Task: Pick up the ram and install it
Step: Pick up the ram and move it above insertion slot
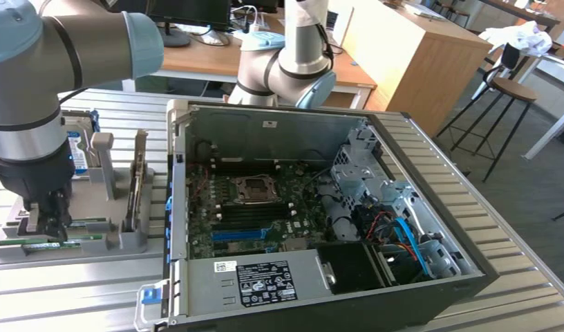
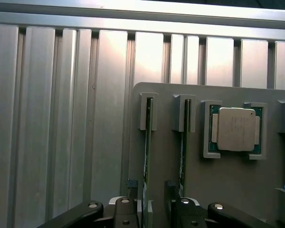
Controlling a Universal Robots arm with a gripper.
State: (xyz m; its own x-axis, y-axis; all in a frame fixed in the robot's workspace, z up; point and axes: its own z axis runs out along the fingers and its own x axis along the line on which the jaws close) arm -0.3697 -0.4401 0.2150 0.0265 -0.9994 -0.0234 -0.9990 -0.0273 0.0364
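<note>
Two rams stand on edge in slots of a grey fixture (image 2: 199, 180). One ram (image 2: 147, 142) runs near the fixture's edge, and a second ram (image 2: 183, 142) lies beside it. My gripper (image 2: 149, 206) is open and low over the fixture, with a finger (image 2: 127, 209) on either side of the first ram; whether the fingers touch it I cannot tell. In the exterior view, at its left, the gripper (image 1: 44, 223) hangs down over the green rams (image 1: 79, 243).
A processor chip (image 2: 236, 128) sits in a pocket of the fixture beside the rams. A hard drive (image 1: 77, 153) stands behind the arm. The open computer case (image 1: 430, 180) holds the motherboard with its long memory slots (image 1: 249, 220). A second arm (image 1: 292, 66) stands behind the case.
</note>
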